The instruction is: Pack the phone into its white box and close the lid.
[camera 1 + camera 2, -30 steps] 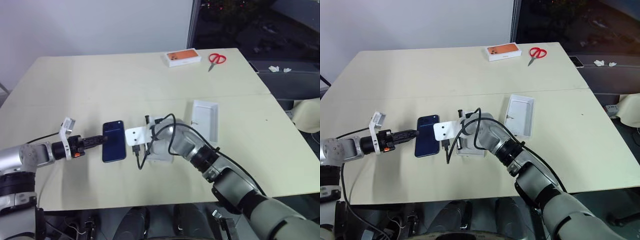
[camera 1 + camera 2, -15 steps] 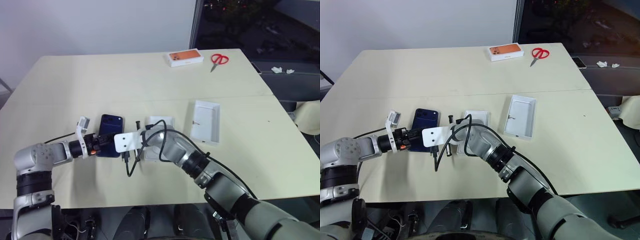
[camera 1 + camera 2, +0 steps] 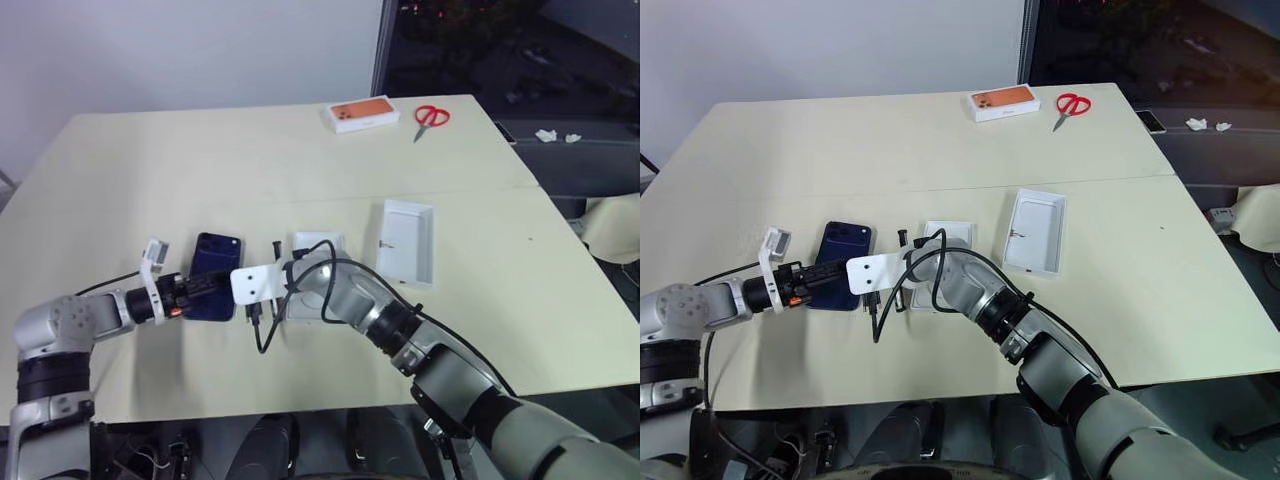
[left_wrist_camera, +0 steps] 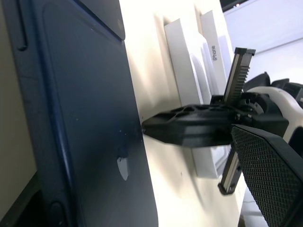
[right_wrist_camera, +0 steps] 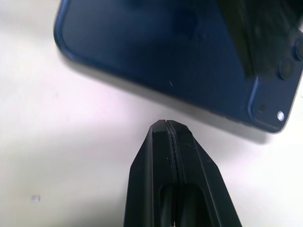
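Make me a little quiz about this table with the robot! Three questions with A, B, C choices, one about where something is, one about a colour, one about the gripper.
1. Where do the scissors lie?
A. beside the orange-topped box
B. on the phone
C. inside the white box

2. What colour are the scissors' handles?
A. green
B. red
C. yellow

3. How is the right gripper?
A. wide open
B. shut on the phone
C. shut, holding nothing

Answers:
1. A, both lie at the table's far edge.
2. B, the loops are red.
3. C, its fingers meet just short of the phone's edge.
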